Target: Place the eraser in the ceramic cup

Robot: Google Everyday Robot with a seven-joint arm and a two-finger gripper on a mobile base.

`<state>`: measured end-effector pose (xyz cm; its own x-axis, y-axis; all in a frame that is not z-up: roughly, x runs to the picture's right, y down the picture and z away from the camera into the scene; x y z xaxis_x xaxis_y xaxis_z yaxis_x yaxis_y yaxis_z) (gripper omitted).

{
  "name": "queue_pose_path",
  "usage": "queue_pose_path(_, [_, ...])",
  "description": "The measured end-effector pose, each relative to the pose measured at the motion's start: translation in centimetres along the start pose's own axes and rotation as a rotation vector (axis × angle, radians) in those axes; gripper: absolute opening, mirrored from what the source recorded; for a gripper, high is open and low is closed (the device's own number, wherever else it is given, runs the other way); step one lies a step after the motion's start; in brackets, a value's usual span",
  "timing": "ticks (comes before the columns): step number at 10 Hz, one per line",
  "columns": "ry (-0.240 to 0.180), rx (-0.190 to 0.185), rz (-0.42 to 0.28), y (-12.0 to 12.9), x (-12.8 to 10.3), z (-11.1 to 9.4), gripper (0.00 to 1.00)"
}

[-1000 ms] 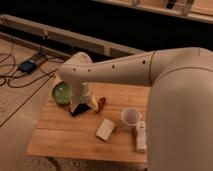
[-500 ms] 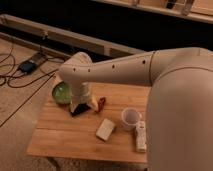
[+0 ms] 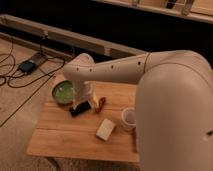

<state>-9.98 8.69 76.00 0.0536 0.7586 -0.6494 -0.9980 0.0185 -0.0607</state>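
Note:
The black eraser (image 3: 80, 108) lies flat on the wooden table (image 3: 65, 137), just right of the green bowl. My gripper (image 3: 83, 100) hangs down from the white arm directly over the eraser, well above it; it does not touch the eraser. The white ceramic cup (image 3: 128, 118) stands upright on the table to the right of the eraser, well over a hand's width away, partly behind my arm's bulk.
A green bowl (image 3: 63, 92) sits at the table's left back. A small red-orange object (image 3: 101, 103) lies right of the eraser. A pale rectangular block (image 3: 105, 129) lies in front of the cup. Cables and a black box (image 3: 28, 65) lie on the floor at left.

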Motion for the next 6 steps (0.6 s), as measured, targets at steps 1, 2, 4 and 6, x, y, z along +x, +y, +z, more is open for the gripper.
queue_pose_path(1, [0.0, -0.002, 0.002, -0.4, -1.7, 0.5, 0.72])
queue_pose_path(2, [0.001, -0.006, 0.013, -0.7, -3.1, 1.2, 0.72])
queue_pose_path(4, [0.007, -0.011, 0.024, 0.3, -6.1, 4.2, 0.72])
queue_pose_path(6, [0.009, 0.034, -0.066, 1.7, -7.7, 6.2, 0.72])
